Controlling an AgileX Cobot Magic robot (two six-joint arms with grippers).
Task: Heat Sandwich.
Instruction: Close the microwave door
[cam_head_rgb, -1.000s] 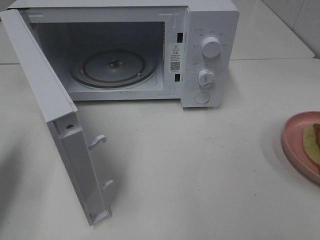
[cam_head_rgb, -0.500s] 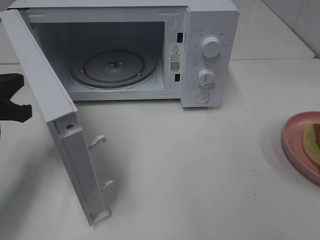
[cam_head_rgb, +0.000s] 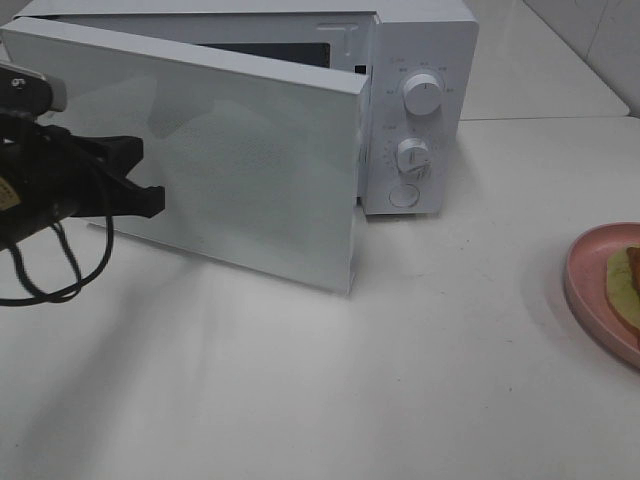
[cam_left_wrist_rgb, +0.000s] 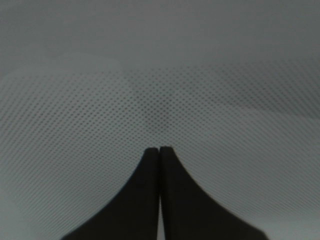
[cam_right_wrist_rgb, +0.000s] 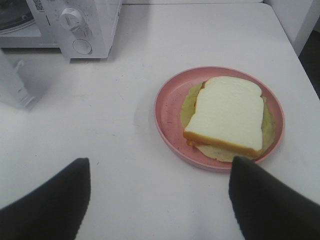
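two arms in play. left gripper (cam_head_rgb: 150, 200) shut, nothing held, tips against the microwave (cam_head_rgb: 420, 100) door (cam_head_rgb: 250, 190), which stands partly swung in. right gripper (cam_right_wrist_rgb: 160, 200) wide open, nothing held, hovering above the table (cam_head_rgb: 400, 350) near the plate (cam_right_wrist_rgb: 167, 107). sandwich (cam_right_wrist_rgb: 227, 115) sits on the pink plate, well apart from the microwave.

The boxy white metal microwave (cam_head_rgb: 420, 110) has a door (cam_head_rgb: 230, 170) with a fine dotted mesh pattern. The white-bread sandwich (cam_right_wrist_rgb: 227, 115), orange-brown crusted, lies over pale green lettuce on a round pink plate (cam_right_wrist_rgb: 167, 107). The table (cam_head_rgb: 400, 380) is white.
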